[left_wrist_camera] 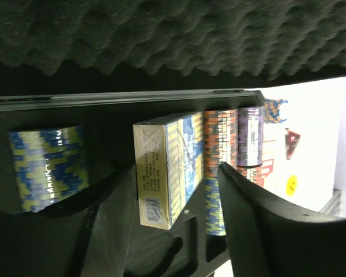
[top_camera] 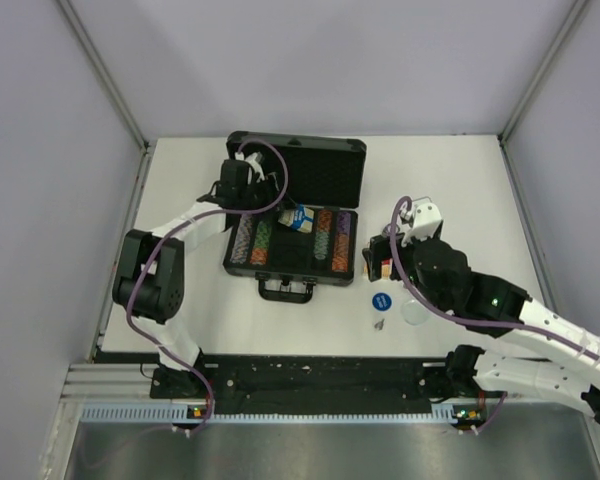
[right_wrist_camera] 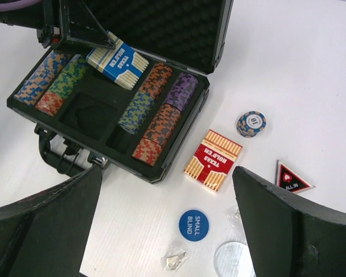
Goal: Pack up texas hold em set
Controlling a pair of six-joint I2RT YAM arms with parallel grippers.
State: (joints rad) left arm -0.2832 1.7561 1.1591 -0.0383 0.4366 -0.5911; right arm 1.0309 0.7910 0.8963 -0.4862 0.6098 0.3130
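The black case (top_camera: pixel 302 168) lies open at mid-table, rows of multicoloured chips (right_wrist_camera: pixel 154 109) in its slots. My left gripper (top_camera: pixel 273 203) is open inside the case. Its fingers (left_wrist_camera: pixel 259 225) straddle the blue card box (left_wrist_camera: pixel 167 167), which leans tilted over the middle slot (right_wrist_camera: pixel 116 60), the right finger apart from it. My right gripper (right_wrist_camera: pixel 167 231) is open and empty above the table right of the case. Below it lie the red card box (right_wrist_camera: pixel 212 160), a blue "small blind" button (right_wrist_camera: pixel 194 225), a clear round disc (right_wrist_camera: pixel 233 259), a short chip stack (right_wrist_camera: pixel 251 123) and the red triangle (right_wrist_camera: pixel 292 178).
A small clear plastic piece (right_wrist_camera: pixel 174 261) lies near the blue button. The case handle (top_camera: pixel 286 290) points toward the arms. The case's foam-lined lid (left_wrist_camera: pixel 161 34) stands open behind the left gripper. Grey walls enclose the table.
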